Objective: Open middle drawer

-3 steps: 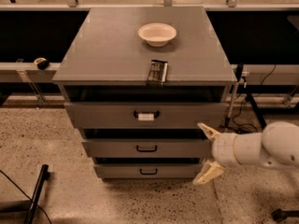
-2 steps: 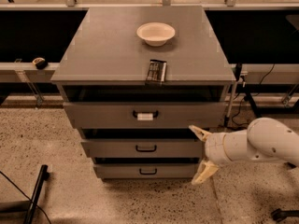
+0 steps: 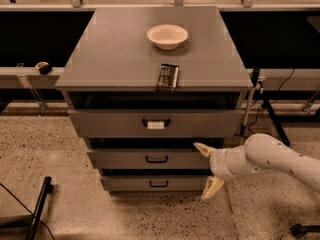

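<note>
Grey cabinet (image 3: 225,121) holds three drawers under its counter (image 3: 110,54). White arm (image 3: 280,159) reaches in from the right. Middle drawer (image 3: 120,160) sits between the labelled drawer (image 3: 110,124) and the lowest one (image 3: 125,184). Hand (image 3: 207,168), fingers (image 3: 202,148) spread apart, is at its right end. White bowl (image 3: 167,36) and dark packet (image 3: 168,76) rest on the counter.

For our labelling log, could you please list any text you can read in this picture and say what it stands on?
No text can be read.
White label at the top drawer handle: not legible.
Dark packet on the cabinet top: print not legible.
Middle drawer, with the open pincer at its right end: no marking.
</note>
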You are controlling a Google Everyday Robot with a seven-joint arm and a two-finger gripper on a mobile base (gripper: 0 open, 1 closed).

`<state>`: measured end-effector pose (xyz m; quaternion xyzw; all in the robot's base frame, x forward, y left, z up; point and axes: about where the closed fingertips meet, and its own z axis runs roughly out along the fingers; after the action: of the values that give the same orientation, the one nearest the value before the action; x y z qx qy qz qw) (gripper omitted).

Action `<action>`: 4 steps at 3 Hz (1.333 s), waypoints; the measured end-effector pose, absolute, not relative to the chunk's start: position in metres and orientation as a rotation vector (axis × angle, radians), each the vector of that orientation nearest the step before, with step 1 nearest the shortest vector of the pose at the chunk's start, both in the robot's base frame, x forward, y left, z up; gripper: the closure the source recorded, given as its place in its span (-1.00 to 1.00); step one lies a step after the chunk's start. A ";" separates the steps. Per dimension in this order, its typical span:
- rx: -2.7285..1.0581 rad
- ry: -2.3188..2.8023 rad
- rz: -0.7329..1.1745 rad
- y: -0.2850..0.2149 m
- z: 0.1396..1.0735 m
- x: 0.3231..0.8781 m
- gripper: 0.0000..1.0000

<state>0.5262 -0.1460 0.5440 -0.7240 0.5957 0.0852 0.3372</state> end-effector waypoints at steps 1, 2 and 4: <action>-1.950 1.555 0.189 -0.147 0.506 0.549 -1.00; -1.978 1.569 0.167 -0.147 0.488 0.568 -1.00; -1.966 1.657 0.145 -0.159 0.457 0.613 -1.00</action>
<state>0.6132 -0.1592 0.4572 -0.7330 0.6179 0.0539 0.2793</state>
